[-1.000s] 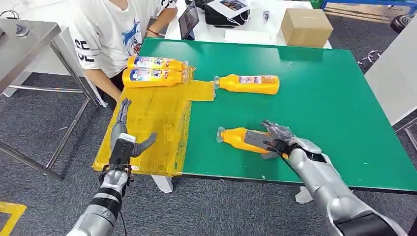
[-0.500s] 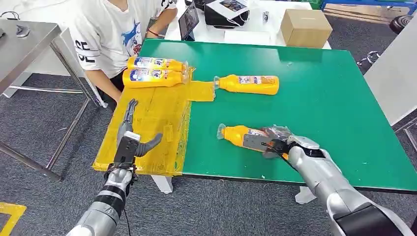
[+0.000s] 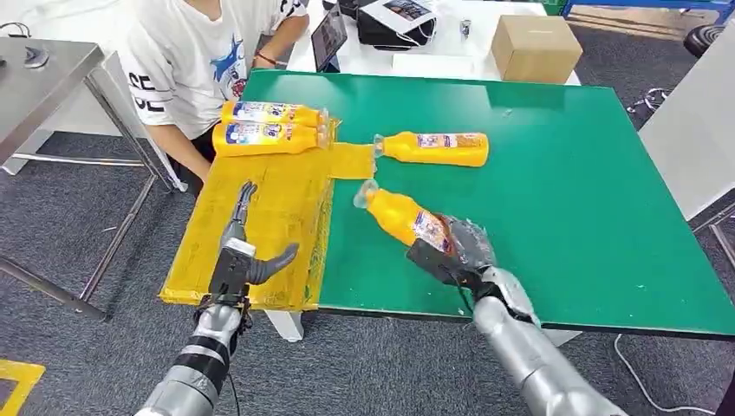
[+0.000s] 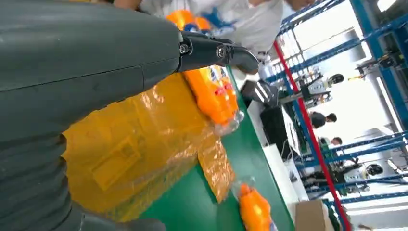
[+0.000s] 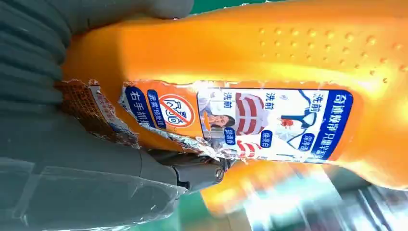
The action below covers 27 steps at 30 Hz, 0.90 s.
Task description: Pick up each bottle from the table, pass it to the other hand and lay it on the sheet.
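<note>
My right hand (image 3: 455, 253) grips an orange bottle (image 3: 399, 217) by its base and holds it tilted above the green table (image 3: 563, 191), cap toward the yellow sheet (image 3: 264, 217). The right wrist view shows that bottle's label (image 5: 250, 122) close up against the hand (image 5: 82, 159). My left hand (image 3: 244, 251) hovers open over the sheet's near part, fingers spread. Two orange bottles (image 3: 269, 137) lie side by side at the sheet's far end. Another orange bottle (image 3: 433, 147) lies on the table just past the sheet's tab; the left wrist view catches it too (image 4: 255, 209).
A person in a white shirt (image 3: 199, 52) sits at the table's far left corner. A cardboard box (image 3: 533, 48) and a tablet (image 3: 332, 36) stand on the white table behind. A grey metal table (image 3: 43, 78) stands to the left. The green table's right half is bare.
My right hand has lifted the orange bottle off the table and swung it left toward the sheet, tilting it. My left hand has moved slightly back and right over the sheet.
</note>
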Tool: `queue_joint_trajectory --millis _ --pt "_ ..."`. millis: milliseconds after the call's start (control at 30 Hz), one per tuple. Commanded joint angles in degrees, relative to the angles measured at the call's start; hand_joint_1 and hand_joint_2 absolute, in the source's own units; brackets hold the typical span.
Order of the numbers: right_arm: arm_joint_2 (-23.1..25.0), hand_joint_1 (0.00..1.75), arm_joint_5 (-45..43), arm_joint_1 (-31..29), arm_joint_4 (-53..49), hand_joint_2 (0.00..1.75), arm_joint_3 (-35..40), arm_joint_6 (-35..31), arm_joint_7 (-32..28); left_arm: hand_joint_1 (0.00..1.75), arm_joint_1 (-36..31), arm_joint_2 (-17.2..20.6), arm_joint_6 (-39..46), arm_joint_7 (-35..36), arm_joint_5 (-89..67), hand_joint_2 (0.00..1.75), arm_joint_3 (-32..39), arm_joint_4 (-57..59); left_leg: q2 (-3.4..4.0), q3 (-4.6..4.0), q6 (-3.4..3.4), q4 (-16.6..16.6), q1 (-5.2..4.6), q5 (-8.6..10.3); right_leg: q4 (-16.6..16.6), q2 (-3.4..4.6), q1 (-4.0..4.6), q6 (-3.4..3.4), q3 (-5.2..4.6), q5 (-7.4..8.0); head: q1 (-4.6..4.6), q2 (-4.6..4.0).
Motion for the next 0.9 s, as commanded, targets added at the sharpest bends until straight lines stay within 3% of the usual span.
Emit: queue_joint_trajectory --millis 33,200,267,467,667,900 --pt "8.86 1.75 -2.74 10.59 -33.34 1.75 -16.54 -13.22 -9.15 0.0 1.25 -2.21 -2.67 4.15 2.52 1.75 -5.95 -7.11 -0.29 -0.12 -0.1 0.05 0.01 -0.05 0.09 -0.23 0.0 -0.07 -0.07 -0.17 0.0 0.0" --pt "13.38 1.75 -1.33 12.06 -36.23 1.75 -23.2 -15.63 -18.44 0.0 0.78 -2.46 -10.37 7.5 10.59 1.75 -9.27 -9.58 -0.32 -0.19 -0.05 0.06 -0.01 -0.06 0.02 -0.29 -0.03 -0.08 -0.04 -0.16 0.02 0.0" --pt "12.56 1.75 -1.02 12.18 -34.32 1.75 -22.73 -15.63 -19.11 0.0 0.78 -2.48 -16.28 10.21 17.26 1.75 -9.55 -10.35 -0.34 -0.2 -0.06 0.03 -0.06 -0.06 0.0 -0.31 -0.07 -0.09 -0.05 -0.15 0.0 0.0" --pt "10.0 1.75 -2.53 12.65 -26.46 1.75 -17.58 -14.64 -20.0 0.0 1.37 -0.75 -22.95 13.18 26.55 1.75 -12.15 -11.33 -0.12 0.02 -0.08 -0.06 -0.03 -0.11 -0.15 -0.09 -0.03 -0.12 0.11 -0.11 0.0 0.0" --pt "11.83 1.75 -4.92 14.34 -18.67 1.75 -12.96 -9.62 -20.97 0.0 2.28 -0.13 -28.73 15.68 32.18 1.75 -15.44 -12.66 -0.04 0.2 -0.11 -0.14 0.03 -0.17 -0.23 0.0 0.03 -0.15 0.27 -0.13 0.0 0.0" --pt "12.67 1.75 -5.08 14.42 -15.85 1.75 -11.84 -10.0 -22.39 0.0 2.62 -0.03 -29.08 15.95 33.1 1.75 -16.26 -12.86 -0.1 -0.13 -0.05 -0.06 -0.03 -0.08 -0.11 -0.1 -0.04 -0.08 -0.06 -0.08 0.0 0.0"
